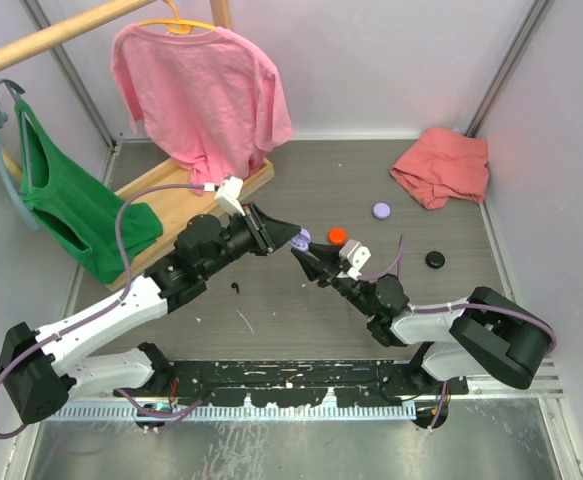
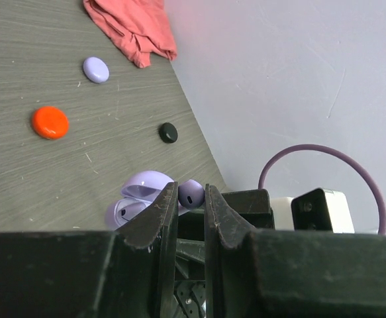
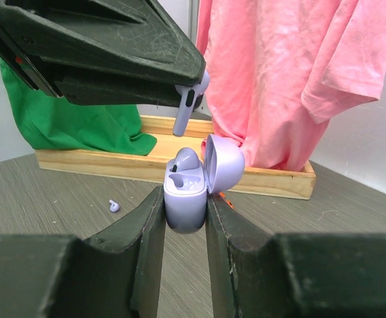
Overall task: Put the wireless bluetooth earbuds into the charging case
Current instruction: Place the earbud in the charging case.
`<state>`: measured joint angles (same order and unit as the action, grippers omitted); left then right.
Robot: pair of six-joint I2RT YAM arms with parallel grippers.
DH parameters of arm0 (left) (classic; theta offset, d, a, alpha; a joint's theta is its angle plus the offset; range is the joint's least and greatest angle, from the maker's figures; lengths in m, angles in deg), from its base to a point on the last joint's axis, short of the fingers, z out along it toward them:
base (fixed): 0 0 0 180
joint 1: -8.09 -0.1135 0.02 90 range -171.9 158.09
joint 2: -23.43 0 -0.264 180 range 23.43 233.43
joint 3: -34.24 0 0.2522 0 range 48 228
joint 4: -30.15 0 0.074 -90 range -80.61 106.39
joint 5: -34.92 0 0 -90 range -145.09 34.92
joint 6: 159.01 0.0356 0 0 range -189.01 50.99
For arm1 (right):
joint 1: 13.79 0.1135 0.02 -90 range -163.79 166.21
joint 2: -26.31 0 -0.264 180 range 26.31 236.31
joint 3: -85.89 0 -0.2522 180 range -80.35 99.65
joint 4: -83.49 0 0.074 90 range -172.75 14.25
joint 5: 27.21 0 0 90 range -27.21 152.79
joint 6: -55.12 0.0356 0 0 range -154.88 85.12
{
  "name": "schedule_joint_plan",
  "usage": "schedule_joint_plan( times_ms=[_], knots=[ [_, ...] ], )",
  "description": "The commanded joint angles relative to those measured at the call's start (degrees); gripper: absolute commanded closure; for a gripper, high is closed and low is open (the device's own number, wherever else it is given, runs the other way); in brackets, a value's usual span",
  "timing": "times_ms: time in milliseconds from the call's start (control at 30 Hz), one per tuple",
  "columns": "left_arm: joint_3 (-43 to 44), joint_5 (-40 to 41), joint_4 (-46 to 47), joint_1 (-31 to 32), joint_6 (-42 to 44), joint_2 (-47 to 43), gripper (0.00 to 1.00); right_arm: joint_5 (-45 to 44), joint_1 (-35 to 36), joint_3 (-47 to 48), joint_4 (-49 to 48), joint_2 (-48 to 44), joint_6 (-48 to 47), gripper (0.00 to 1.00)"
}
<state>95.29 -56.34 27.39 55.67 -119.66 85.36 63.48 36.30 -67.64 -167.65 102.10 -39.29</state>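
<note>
Three round cases (image 1: 337, 235) lie beyond the held charging case (image 3: 186, 199).

Bright and even all over, lit from above, with only small soft shadows under the arms on the grey table (image 1: 311, 190). Sharp and clear from the top, with a bit of shine on the metal strip (image 1: 271, 450) in front. Dark and blurry up close on the black fingers (image 3: 146, 258) in both wrist views, sharper farther back, with a faint pink glow on the wall (image 2: 199, 10).
</note>
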Motion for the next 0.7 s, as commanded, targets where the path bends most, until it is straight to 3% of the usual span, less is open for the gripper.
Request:
schedule_joint_plan(
  times_ms=[0, 667],
  knots=[
    [-0.34, 1.26, 5.48, 0.73, -0.47, 0.93, 0.93, -1.04, 0.37, 1.79, -6.45, -0.64, -1.18, 0.99],
    [-2.53, 3.54, 5.71, 2.1, -0.24, -0.07, 0.93, -1.88, 0.45, 1.7, -7.02, -1.94, -1.05, 0.99]
  ],
)
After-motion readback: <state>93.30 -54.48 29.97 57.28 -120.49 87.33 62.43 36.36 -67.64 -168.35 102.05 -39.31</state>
